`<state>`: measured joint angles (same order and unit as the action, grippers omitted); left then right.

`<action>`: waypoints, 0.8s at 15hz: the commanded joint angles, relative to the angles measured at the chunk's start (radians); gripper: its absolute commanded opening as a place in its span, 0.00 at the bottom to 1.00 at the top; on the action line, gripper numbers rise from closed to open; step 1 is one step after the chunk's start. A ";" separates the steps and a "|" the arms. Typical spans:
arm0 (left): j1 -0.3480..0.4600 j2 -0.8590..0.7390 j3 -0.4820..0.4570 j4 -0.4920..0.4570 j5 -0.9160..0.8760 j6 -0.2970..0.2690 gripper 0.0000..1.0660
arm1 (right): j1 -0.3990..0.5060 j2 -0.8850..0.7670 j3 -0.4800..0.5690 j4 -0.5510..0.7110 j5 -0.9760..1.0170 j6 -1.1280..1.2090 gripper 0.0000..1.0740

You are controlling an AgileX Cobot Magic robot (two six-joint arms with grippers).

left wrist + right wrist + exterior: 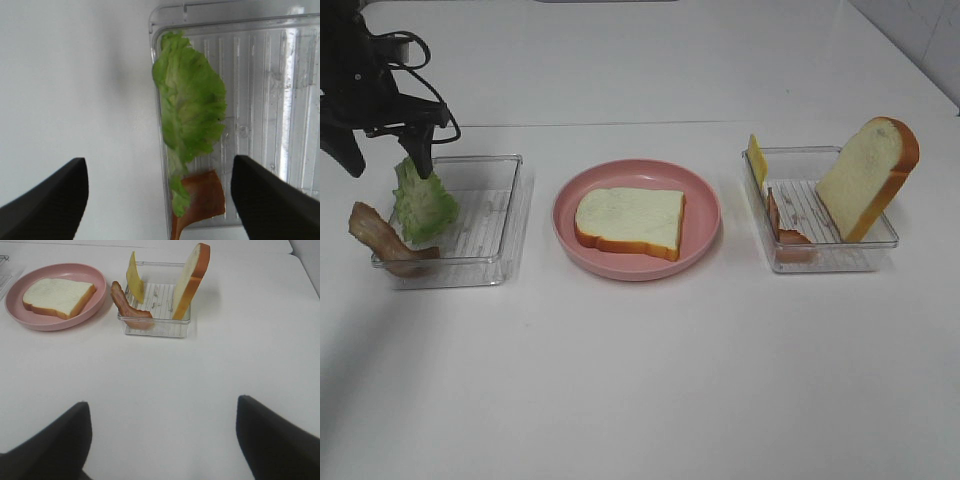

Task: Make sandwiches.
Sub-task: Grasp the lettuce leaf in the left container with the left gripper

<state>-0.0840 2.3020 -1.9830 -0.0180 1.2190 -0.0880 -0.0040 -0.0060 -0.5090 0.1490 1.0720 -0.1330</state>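
Wide-spread and empty, the left gripper (159, 167) hangs over a green lettuce leaf (187, 105) propped at the outer wall of the left tray (510, 200); it may just touch the leaf's top, which is hard to judge. A bacon strip (380, 238) lies beside the leaf. One bread slice (630, 220) lies flat on the pink plate (705, 215), well apart. The right gripper (162, 410) gapes over bare table.
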 commanded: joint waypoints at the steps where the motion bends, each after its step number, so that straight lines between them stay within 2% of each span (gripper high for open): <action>1: -0.002 0.017 0.009 -0.004 0.000 -0.004 0.70 | -0.007 -0.013 0.003 0.001 -0.007 -0.006 0.70; 4: -0.002 0.023 0.009 0.001 -0.016 -0.003 0.67 | -0.007 -0.013 0.003 0.001 -0.007 -0.006 0.70; 5: -0.002 0.023 0.009 0.018 -0.036 -0.003 0.61 | -0.007 -0.013 0.003 0.001 -0.007 -0.006 0.70; 7: -0.002 0.023 0.009 0.018 -0.050 0.002 0.55 | -0.007 -0.013 0.003 0.001 -0.007 -0.006 0.70; 12: -0.002 0.035 0.009 0.018 -0.054 0.001 0.55 | -0.007 -0.013 0.003 0.001 -0.007 -0.006 0.70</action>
<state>-0.0840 2.3310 -1.9830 0.0000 1.1690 -0.0880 -0.0040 -0.0060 -0.5090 0.1490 1.0720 -0.1330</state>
